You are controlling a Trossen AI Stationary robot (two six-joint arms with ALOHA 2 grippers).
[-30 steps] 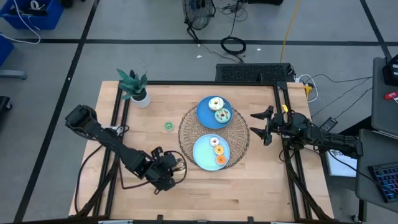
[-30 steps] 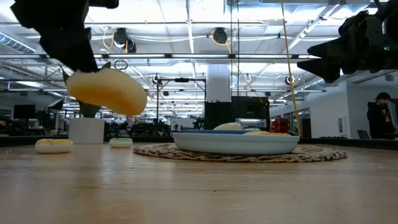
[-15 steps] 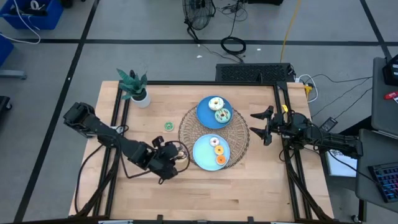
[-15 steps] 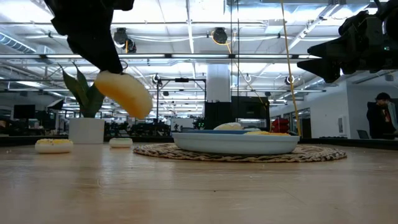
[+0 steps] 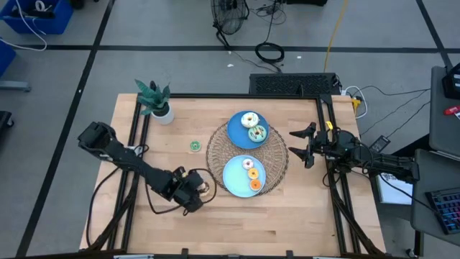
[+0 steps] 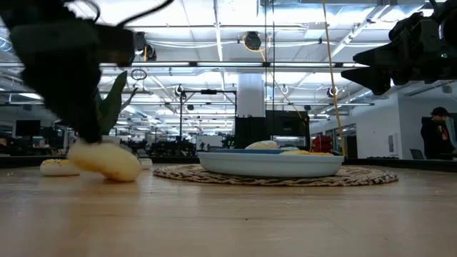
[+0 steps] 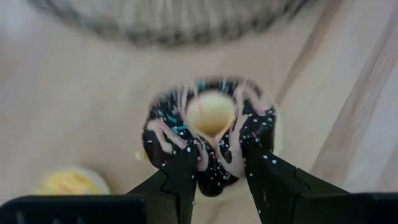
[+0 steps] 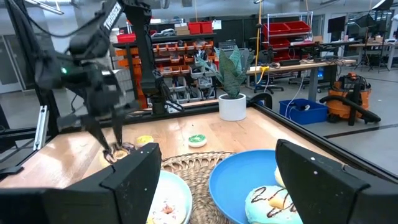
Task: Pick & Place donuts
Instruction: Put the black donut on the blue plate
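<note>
My left gripper (image 5: 192, 196) is shut on a chocolate-brown sprinkled donut (image 7: 208, 140), low over the table just left of the woven mat (image 5: 215, 155). In the low view the donut's pale underside (image 6: 107, 163) is down at the table top. A yellow donut (image 7: 68, 183) lies on the table beside it, and a green donut (image 5: 195, 146) lies farther back. The far blue plate (image 5: 236, 131) holds a white and a teal donut. The near blue plate (image 5: 233, 180) holds a pink and two orange donuts. My right gripper (image 5: 302, 147) is open and empty, raised at the mat's right side. My left gripper pinches the near part of the donut's ring (image 7: 216, 169) between its two fingers (image 7: 183, 171), whose tips lie over the brown icing. The fingers come from above, pointing down. The donut sits icing up and a little tilted, its underside at the table top.
A potted plant (image 5: 154, 101) stands at the table's far left corner. The mat with both plates fills the table's middle. Bare wood lies along the near edge and left of the mat. A person (image 6: 435, 135) shows in the room behind.
My left gripper has carried the chocolate donut a little toward the far edge and the mat, then gone down. The donut, held well above the table a second ago, is now at the table top. The gripper has stayed shut on it.
</note>
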